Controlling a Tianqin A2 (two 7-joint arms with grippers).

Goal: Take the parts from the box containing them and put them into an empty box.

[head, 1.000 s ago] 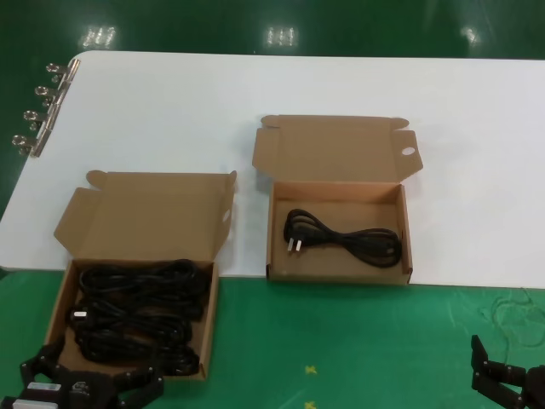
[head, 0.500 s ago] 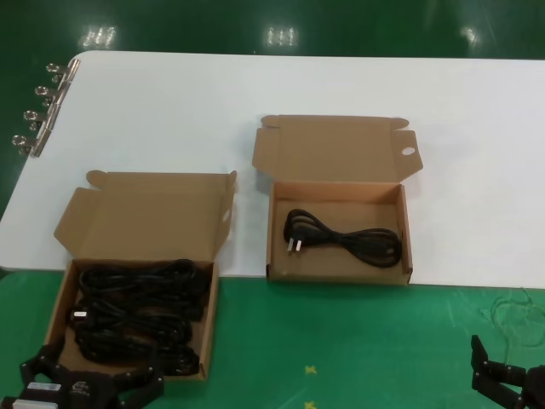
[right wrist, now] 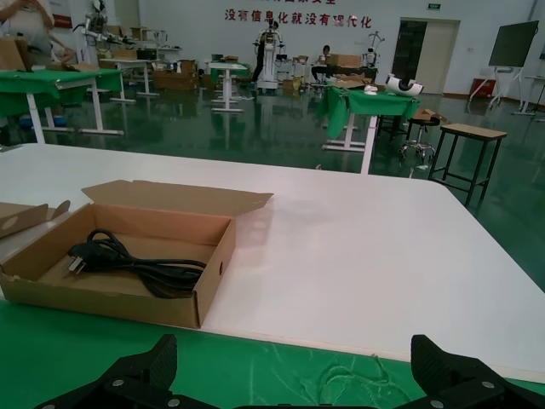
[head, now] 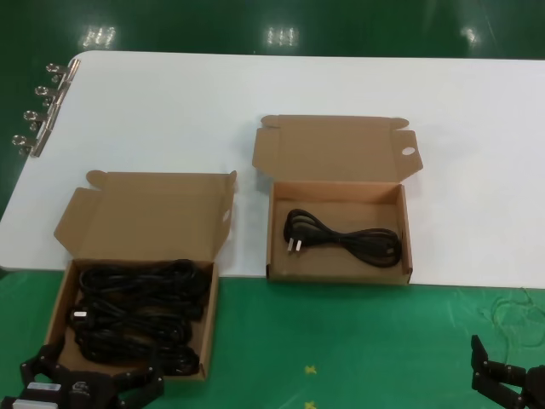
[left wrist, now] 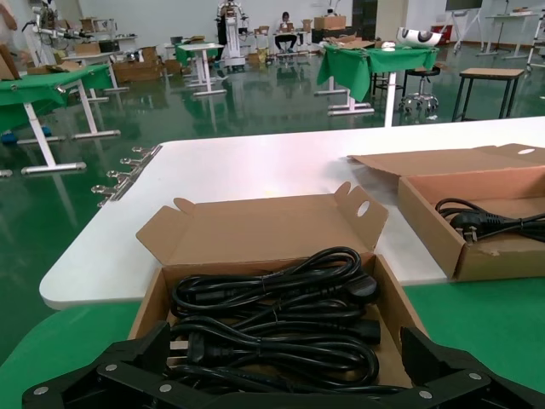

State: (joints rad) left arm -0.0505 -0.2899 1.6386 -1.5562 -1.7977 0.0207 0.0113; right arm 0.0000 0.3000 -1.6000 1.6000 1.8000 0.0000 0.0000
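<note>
Left gripper (head: 89, 385) waits wide open and empty at the near edge, just before the full carton (head: 60, 294) of coiled cables (head: 136, 315). Right gripper (head: 509, 381), spread and empty, sits near right; one cable (head: 345, 239) lies in the holed-tab carton (head: 337, 271) farther off

White table (head: 170, 102): fills the upper and middle frame of the head view, rounded corner at upper left. Green cloth (head: 341, 341): covers the surface along the lower frame. On these: left carton (head: 85, 223), lid open, straddling white top and cloth; right carton (head: 400, 230), lid open, at centre. Binder clips (head: 38, 111): a row on the table's upper-left edge.
</note>
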